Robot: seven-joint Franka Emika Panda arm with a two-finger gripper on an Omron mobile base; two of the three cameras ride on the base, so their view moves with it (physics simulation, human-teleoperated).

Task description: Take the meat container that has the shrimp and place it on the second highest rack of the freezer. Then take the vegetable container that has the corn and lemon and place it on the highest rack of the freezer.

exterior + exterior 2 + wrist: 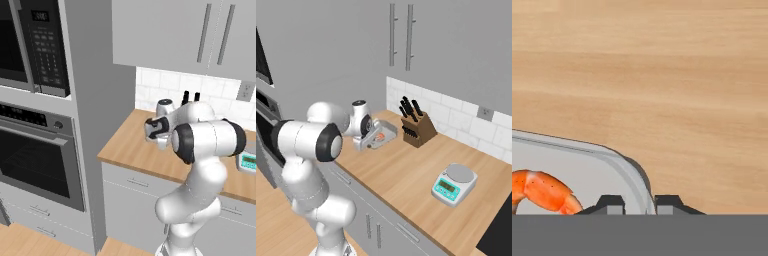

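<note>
The two small dark fingertips of the gripper (639,204) are sitting close together, one on each side of the raised rim of the shallow light-grey meat container (587,165), so the jaws are pinching that rim near a rounded corner. One tip is standing inside the tray, the other just outside it over the wood. Lying in the tray, just beside the inner fingertip, is the small curled orange-pink shrimp (542,191), with part of it cut off by the edge of the hand view.

From the right base view, the gripper (372,136) is reaching down at the near end of the same tray (387,131), which is resting flat on the light wooden countertop (421,170), and a patch of orange (377,139) is showing inside it. Whether the tray is lifting off the wood I cannot tell. Near the tray, toward the white tiled wall, a brown wooden knife block (418,129) with dark handles is standing. Well apart from these, further along the counter, a small teal-and-white kitchen scale (454,184) with a round grey plate is sitting.

From the left base view, the white arm (200,150) is bending over the counter (130,150), hiding the tray behind its wrist. To the left of the counter a tall grey panel is rising, and beyond it a dark wall oven (37,155) is sitting below a black microwave (35,45). Grey wall cabinets (165,35) with long handles are hanging above the counter.
</note>
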